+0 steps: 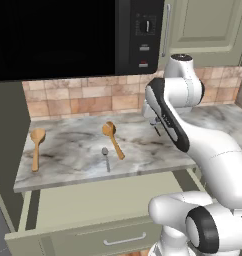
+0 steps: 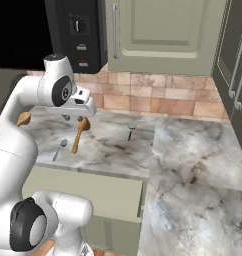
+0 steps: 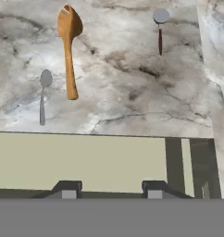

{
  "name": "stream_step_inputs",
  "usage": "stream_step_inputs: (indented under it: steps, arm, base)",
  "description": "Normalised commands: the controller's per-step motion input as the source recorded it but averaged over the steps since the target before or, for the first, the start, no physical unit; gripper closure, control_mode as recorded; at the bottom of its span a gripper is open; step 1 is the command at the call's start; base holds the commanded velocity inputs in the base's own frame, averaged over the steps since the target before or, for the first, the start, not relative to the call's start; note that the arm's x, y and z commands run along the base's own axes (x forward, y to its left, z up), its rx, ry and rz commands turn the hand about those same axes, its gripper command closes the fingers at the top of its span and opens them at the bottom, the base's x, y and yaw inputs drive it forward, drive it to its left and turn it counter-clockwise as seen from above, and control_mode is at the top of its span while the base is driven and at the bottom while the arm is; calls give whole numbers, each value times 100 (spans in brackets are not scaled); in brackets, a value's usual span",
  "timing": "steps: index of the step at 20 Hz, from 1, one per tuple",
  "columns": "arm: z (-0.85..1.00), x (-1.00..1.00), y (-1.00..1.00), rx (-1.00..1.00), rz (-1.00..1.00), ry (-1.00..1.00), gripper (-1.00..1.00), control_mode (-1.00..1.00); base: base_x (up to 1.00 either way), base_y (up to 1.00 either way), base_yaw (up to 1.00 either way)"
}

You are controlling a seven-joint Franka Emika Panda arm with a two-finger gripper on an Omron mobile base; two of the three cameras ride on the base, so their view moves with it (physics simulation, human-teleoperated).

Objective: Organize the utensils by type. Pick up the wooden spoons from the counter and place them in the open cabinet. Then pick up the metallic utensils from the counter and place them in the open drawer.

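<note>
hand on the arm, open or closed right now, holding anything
hand: open, holding nothing, hanging over the open drawer at the counter's front edge.

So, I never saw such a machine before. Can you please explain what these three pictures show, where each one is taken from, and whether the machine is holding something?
It is a white robot arm with a two-finger gripper, in a computer-rendered kitchen. Two pictures come from cameras on its base, behind the arm to its left and right. The third looks along the hand; the two dark finger tips stand apart at its bottom and hold nothing.

On the marbled counter lie two wooden spoons, a small grey metal spoon, and another small utensil with a dark handle. Below the counter a pale green drawer is pulled open. Above is a black microwave.
</note>
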Motion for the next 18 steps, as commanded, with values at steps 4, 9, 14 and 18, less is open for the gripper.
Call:
stream_step_inputs:
  steps: [4, 9, 14, 18]
  arm:
    - [-8, 0, -3, 0, 0, 0, -100, -100]
    - [-23, 0, -17, 0, 0, -4, -100, -100]
    - [-24, 0, -29, 0, 0, -5, -100, -100]
    - [-24, 0, -39, 0, 0, -8, -100, -100]
  base:
    - [0, 0, 0]
    - [0, 0, 0]
    - [0, 0, 0]
    - [0, 0, 0]
